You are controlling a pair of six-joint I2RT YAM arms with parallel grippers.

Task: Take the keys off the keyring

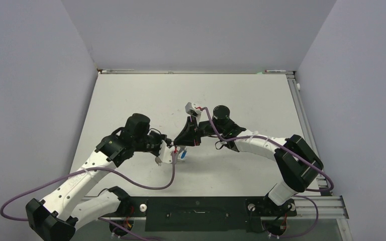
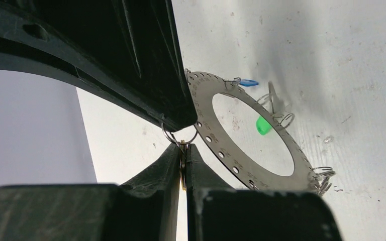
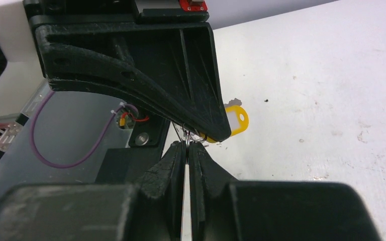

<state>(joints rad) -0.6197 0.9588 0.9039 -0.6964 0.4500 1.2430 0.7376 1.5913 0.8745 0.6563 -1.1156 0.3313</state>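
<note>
While the left gripper is clamped on the rim of the keyring (image 2: 202, 98) to steady it, the right gripper, tip to tip with it, pinches the yellow key (image 3: 237, 120) by its wire loop, apparently to pull it free

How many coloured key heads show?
3: blue head at the keyring's upper rim, green head seen within its hole, yellow head by the right gripper's tip. More may be hidden.
</note>
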